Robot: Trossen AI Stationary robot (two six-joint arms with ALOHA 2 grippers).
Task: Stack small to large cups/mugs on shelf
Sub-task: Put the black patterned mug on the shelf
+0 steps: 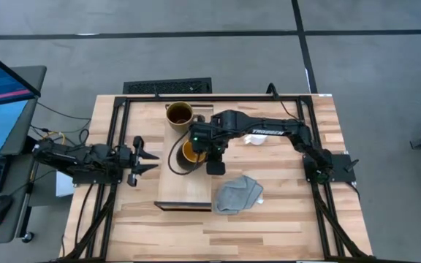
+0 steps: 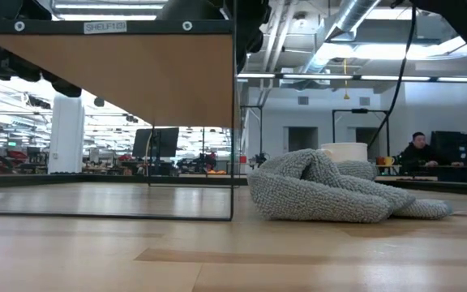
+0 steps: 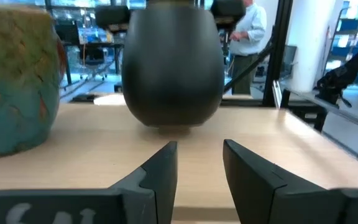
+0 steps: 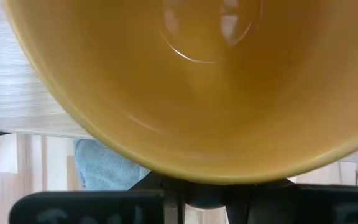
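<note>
The right claw point(image 1: 212, 151) pinches the handle of the black mug point(image 1: 186, 154) on the shelf point(image 1: 188, 191), the brown-olive mug point(image 1: 179, 114) just beyond, while the left claw point(image 1: 143, 161) waits spread at the shelf's left.

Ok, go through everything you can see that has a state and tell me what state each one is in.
black mug: upright on the shelf, yellow-orange inside empty, handle held by the right gripper.
brown-olive mug: upright on the shelf, free.
right gripper: shut on the black mug's handle.
left gripper: open, waiting left of the shelf.
grey cloth: crumpled on the table beside the shelf.
</note>
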